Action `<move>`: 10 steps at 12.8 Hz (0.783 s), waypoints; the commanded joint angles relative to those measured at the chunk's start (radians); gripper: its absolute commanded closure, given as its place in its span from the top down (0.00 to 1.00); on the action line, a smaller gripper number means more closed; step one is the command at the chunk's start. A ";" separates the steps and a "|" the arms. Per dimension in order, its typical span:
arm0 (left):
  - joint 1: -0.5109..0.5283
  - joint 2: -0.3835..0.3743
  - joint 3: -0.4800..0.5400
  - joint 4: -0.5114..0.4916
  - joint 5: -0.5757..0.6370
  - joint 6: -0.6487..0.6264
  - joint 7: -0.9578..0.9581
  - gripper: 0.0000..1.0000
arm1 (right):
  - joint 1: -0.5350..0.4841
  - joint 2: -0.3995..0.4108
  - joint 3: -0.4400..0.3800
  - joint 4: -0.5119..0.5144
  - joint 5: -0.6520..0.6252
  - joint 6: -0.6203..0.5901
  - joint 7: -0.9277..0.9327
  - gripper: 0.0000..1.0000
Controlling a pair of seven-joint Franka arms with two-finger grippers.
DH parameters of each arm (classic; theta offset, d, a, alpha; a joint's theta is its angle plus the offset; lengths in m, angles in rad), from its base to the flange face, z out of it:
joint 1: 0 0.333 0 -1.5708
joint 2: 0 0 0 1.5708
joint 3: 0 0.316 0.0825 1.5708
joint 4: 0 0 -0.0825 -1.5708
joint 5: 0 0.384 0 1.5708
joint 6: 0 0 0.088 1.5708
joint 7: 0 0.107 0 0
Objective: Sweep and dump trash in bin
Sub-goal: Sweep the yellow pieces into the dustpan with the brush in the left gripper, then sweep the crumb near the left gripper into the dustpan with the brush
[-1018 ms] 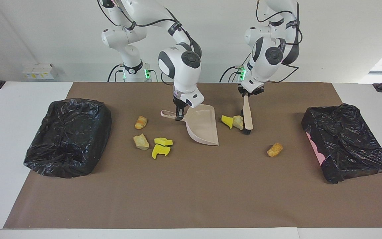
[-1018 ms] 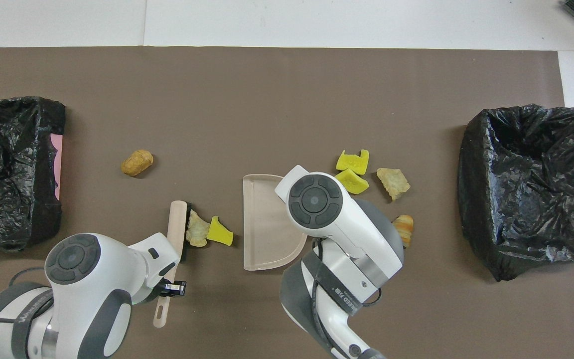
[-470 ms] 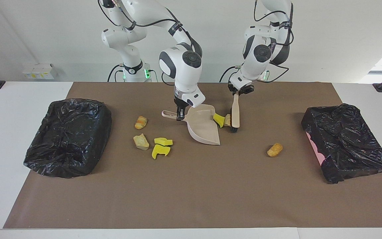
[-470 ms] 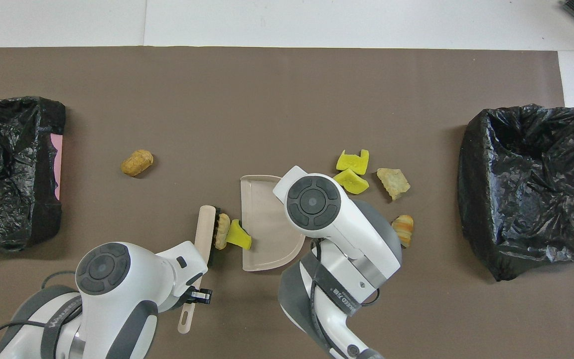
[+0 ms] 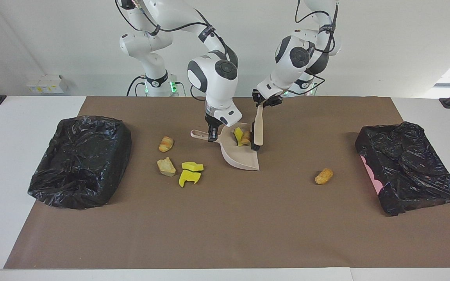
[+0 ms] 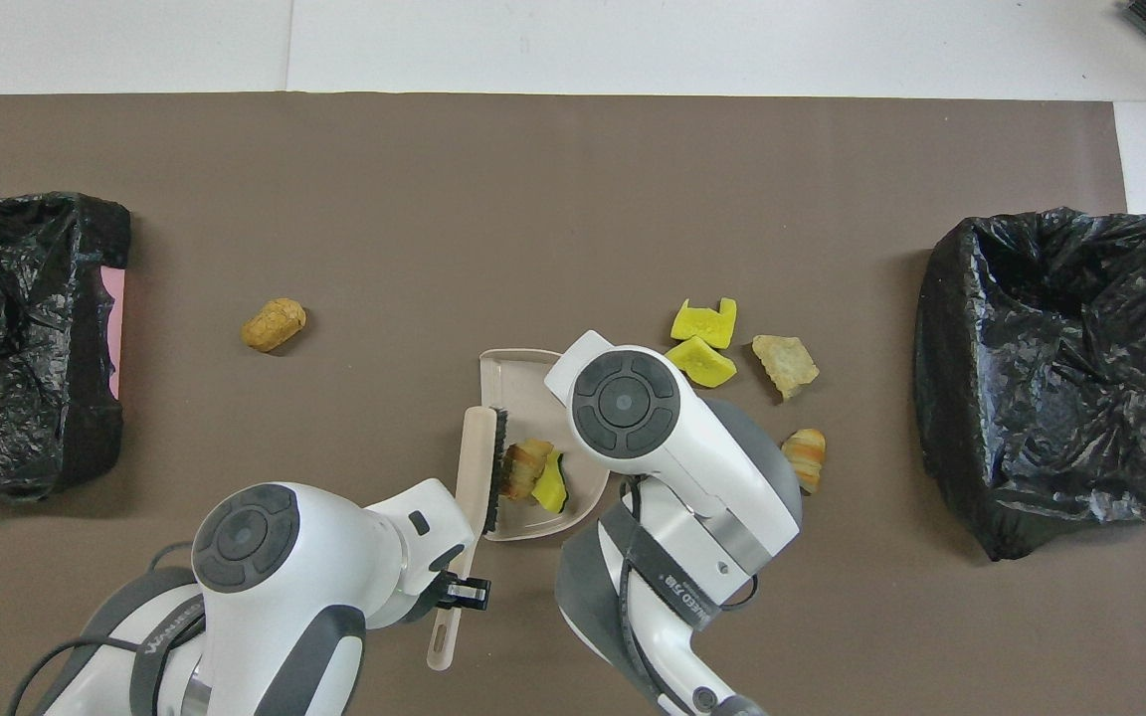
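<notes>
My right gripper is shut on the handle of the beige dustpan, which rests on the brown mat. My left gripper is shut on the handle of the black-bristled brush. The brush head stands inside the pan's mouth. Two bits of trash lie in the pan against the bristles: a yellow sponge piece and a tan lump. In the overhead view the brush presses the lump and sponge toward the pan's back wall. The right gripper is hidden there under its wrist.
More trash lies beside the pan toward the right arm's end: two yellow sponges, a tan lump, a striped bread piece. An orange-brown lump lies toward the left arm's end. Black-bagged bins stand at either end.
The left arm swept the brush toward the right arm's end, pushing the yellow sponge and tan lump off the mat into the dustpan. The dustpan barely moved.
</notes>
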 commanded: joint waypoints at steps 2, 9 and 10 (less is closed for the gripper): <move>0.068 0.081 0.020 0.167 -0.012 -0.121 -0.022 0.00 | -0.001 0.006 0.002 -0.007 -0.015 0.023 0.008 0.00; 0.264 0.165 0.045 0.271 0.339 -0.147 -0.005 0.00 | -0.017 0.025 0.002 0.015 0.019 0.029 0.015 0.00; 0.252 0.189 0.124 0.305 0.396 -0.149 0.009 0.00 | -0.017 0.028 0.002 0.013 0.037 0.053 0.020 0.00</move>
